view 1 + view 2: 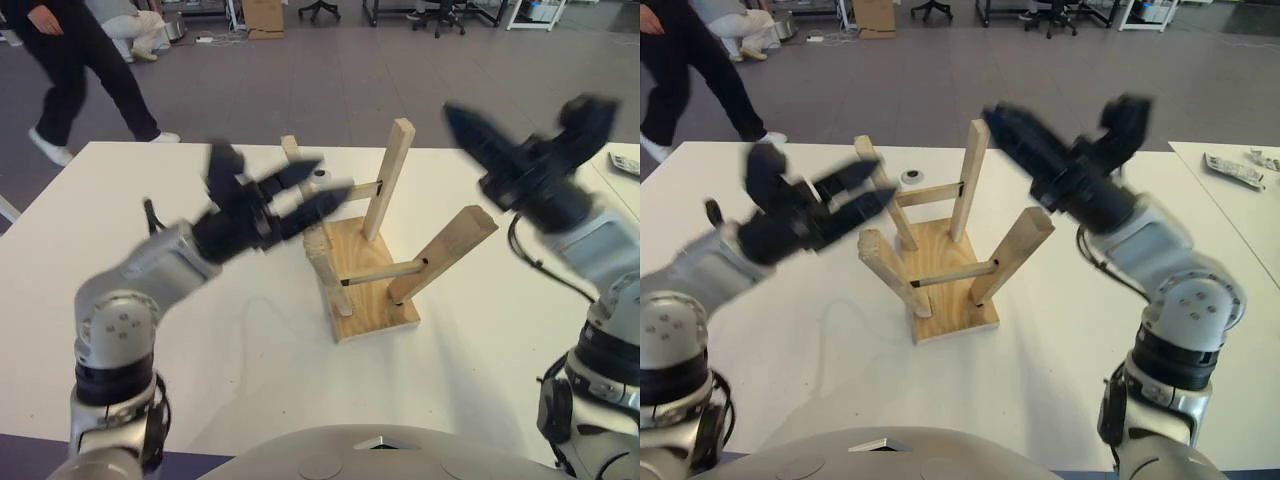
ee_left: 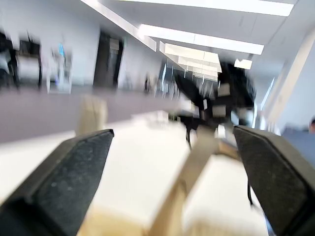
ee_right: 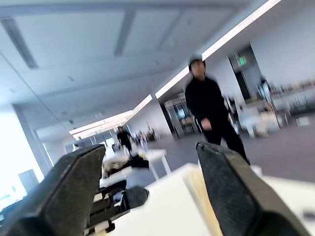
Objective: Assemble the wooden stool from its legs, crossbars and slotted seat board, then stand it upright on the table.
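Left eye view: one pale wooden stool stands upturned on the white table. Its oblong slotted seat board lies flat, with four legs up and two thin crossbars that we can count. The black left gripper is spread wide just left of the stool. The black right gripper is spread above the stool's right side. One small round disc lies behind the stool.

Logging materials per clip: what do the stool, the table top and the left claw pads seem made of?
Stool: pale, bare-looking wood, tan tone with faint grain, no paint seen. Table: smooth white top with a slight sheen, maybe laminate; unclear. Left claw pads: dark, matte, finely grained face, perhaps rubber or plastic.
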Tool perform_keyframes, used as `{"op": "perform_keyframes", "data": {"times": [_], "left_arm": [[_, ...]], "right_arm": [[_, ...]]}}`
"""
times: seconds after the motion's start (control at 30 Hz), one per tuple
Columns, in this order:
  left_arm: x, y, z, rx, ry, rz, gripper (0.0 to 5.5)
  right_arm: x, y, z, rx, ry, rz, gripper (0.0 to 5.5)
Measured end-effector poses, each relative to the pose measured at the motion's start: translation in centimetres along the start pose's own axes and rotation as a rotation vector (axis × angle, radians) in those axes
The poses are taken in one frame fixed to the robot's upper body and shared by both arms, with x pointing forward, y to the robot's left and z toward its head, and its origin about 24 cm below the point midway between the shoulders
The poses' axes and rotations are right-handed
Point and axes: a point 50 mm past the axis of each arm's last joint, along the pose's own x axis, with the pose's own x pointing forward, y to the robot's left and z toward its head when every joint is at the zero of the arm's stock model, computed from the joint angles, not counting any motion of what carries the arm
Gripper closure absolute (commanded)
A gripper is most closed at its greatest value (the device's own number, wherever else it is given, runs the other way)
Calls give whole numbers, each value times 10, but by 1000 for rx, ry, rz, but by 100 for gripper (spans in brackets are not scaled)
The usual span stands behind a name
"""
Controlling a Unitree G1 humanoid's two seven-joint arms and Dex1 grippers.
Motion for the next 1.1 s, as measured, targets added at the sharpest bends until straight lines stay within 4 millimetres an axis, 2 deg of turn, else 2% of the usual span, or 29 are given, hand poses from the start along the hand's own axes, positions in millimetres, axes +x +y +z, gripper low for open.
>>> {"op": "perform_keyframes", "data": {"times": [0.13, 0.43, 0.53, 0.63, 0.67, 0.73, 0.8, 1.0, 1.1], "left_arm": [[4, -3, -7, 130, -25, 8, 104], [26, 3, -14, 185, -97, 8, 104], [28, 3, -13, 196, -96, 23, 104], [29, 4, -12, 203, -96, 31, 104], [30, 4, -12, 203, -97, 35, 104], [30, 7, -12, 200, -100, 61, 104], [30, 9, -11, 200, -102, 73, 104], [31, 16, -7, 220, -116, 133, 104], [31, 16, -7, 219, -118, 136, 104]], "right_arm": [[0, -2, -4, -52, -3, -40, 206], [8, -9, -11, -86, 24, -103, 206], [30, 4, 23, -262, -73, -106, 206], [46, 27, 34, -493, -88, -96, 206], [50, 32, 31, -577, -61, -98, 206], [56, 42, 8, -796, 97, -101, 206], [55, 38, -19, -916, 199, -161, 206], [60, 39, -33, -1294, 110, -261, 206], [60, 38, -37, -1310, 72, -287, 206]]}}
